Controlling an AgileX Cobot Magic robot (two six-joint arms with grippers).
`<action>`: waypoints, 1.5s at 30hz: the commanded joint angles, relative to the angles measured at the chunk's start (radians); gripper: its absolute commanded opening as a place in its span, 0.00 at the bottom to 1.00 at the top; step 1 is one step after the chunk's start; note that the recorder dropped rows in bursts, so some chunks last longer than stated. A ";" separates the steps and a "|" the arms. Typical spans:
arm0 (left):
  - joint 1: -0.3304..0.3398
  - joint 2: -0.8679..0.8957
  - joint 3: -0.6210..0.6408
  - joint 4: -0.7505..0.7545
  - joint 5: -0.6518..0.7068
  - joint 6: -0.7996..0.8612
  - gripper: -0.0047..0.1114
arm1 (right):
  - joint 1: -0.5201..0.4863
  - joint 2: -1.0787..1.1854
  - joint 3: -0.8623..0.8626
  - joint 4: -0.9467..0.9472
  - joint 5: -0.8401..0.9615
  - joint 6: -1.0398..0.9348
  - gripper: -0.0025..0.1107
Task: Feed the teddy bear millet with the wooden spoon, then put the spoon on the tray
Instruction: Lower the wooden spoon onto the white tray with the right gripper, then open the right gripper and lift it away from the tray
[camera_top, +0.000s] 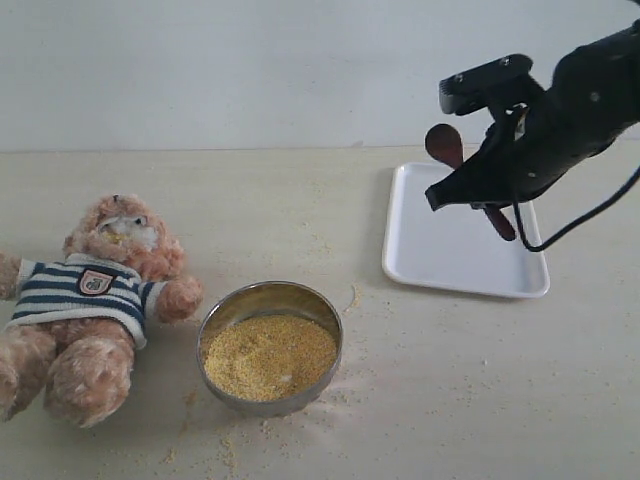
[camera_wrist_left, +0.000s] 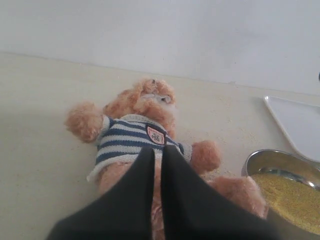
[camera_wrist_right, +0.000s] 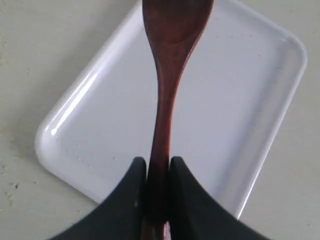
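The right gripper (camera_wrist_right: 157, 165) is grasping the thin handle of the wooden spoon (camera_wrist_right: 167, 75), its jaws pinching the wood from both sides. The spoon is pointing away from the fingers, and its oval bowl is reaching past the tray's far rim. Whether its handle end is touching the white surface I cannot tell. The tray (camera_top: 440, 250) is lying flat beneath it, toward the worktop's (camera_top: 470, 390) back edge on the right.

The left gripper (camera_wrist_left: 156, 152) is hanging clenched, jaws pressed together on nothing, out in front of the teddy bear (camera_wrist_left: 135, 130). The bear is lying on its back at the worktop's left side. Just beside its arm, the metal bowl (camera_top: 270, 292) is holding the millet (camera_top: 268, 355), with loose grains (camera_top: 225, 450) scattering around it.
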 joint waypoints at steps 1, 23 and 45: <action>-0.003 -0.003 0.004 -0.007 -0.001 -0.018 0.08 | -0.010 0.131 -0.108 0.001 0.068 -0.012 0.02; -0.003 -0.003 0.004 -0.007 -0.001 -0.016 0.08 | -0.012 0.340 -0.289 -0.011 0.137 -0.006 0.02; -0.003 -0.003 0.004 -0.007 -0.001 -0.016 0.08 | -0.012 0.367 -0.289 -0.005 0.240 0.021 0.36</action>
